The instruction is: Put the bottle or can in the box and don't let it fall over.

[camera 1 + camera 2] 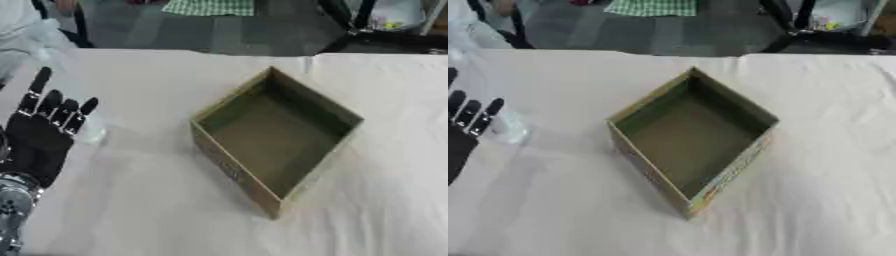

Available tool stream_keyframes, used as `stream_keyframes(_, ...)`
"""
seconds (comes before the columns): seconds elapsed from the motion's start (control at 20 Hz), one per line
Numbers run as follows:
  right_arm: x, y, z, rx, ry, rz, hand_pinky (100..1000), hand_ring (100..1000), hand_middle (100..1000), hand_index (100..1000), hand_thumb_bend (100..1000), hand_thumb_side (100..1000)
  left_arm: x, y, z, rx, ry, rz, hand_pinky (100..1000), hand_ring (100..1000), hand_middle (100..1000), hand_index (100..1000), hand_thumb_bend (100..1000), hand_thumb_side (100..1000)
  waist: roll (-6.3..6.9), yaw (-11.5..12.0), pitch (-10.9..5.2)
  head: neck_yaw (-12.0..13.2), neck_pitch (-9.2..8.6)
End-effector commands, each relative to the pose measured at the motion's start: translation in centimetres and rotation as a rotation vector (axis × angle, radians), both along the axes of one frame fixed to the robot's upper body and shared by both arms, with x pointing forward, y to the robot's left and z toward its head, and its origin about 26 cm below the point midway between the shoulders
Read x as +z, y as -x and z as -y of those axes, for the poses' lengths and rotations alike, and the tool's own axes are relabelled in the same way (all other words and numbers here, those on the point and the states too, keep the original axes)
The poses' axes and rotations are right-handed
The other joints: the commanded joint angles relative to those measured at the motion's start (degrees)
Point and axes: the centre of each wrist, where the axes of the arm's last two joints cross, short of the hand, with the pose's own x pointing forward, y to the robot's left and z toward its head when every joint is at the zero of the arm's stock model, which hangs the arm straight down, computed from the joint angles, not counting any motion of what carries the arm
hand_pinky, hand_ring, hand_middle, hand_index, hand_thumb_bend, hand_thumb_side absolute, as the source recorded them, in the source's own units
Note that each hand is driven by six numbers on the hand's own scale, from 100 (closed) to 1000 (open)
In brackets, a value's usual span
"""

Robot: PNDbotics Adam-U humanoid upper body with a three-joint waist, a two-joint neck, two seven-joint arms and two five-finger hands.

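An open cardboard box (229,165) stands turned like a diamond in the middle of the white table, and its inside is bare. My left hand (39,140) is at the left edge, partly open, with its two middle fingers bent and the outer two pointing up. Just right of the fingertips there is a pale, see-through thing (509,128) on the cloth, partly hidden by the hand. I cannot make out its shape, or whether the hand touches it. The hand is well left of the box. My right hand shows in no view.
A white cloth (385,200) covers the table. A blurred, pale translucent shape (31,42) lies at the far left corner. Beyond the table's far edge are dark floor, chair legs (354,20) and a green checked cloth (210,7).
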Motion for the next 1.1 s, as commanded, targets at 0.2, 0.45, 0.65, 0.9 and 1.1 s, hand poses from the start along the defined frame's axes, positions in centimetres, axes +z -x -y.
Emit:
stream_keyframes(0.2, 2.0, 0.8, -0.2, -0.04, 0.096, 0.079, 802, 739, 729, 874, 100, 684, 0.9, 0.2, -0.6, 0.037, 0.007, 0.035, 683, 396, 308, 1000, 692, 737, -0.09, 0.1, -0.73, 0.4, -0.51)
stream_keyframes(0.45, 3.3, 1.9, -2.6, -0.022, 0.25, 0.153, 807, 744, 736, 872, 100, 655, 1.1, 0.2, -0.6, 0.038, 0.014, 0.038, 680, 395, 306, 1000, 692, 735, -0.1, 0.1, -0.76, 1.2, -0.32)
stream_keyframes(0.65, 3.7, 2.0, -3.1, -0.005, 0.259, 0.148, 807, 743, 735, 872, 100, 659, 1.3, 0.1, -0.6, 0.03, 0.018, 0.039, 679, 395, 307, 1000, 693, 734, -0.15, 0.1, -0.86, 1.5, -0.28)
stream_keyframes(0.9, 3.5, 1.9, -2.9, -0.008, 0.25, 0.133, 806, 742, 733, 872, 100, 663, 1.8, -0.1, -0.3, 0.016, 0.036, 0.042, 676, 392, 302, 1000, 698, 730, -0.11, 0.3, -0.88, 1.9, -0.59)
stream_keyframes(1.1, 3.3, 1.8, -2.8, -0.013, 0.244, 0.126, 805, 742, 733, 872, 100, 664, 2.3, -0.3, 0.3, -0.032, 0.062, 0.042, 663, 388, 295, 1000, 703, 727, -0.13, 0.3, -0.93, 1.7, -0.78)
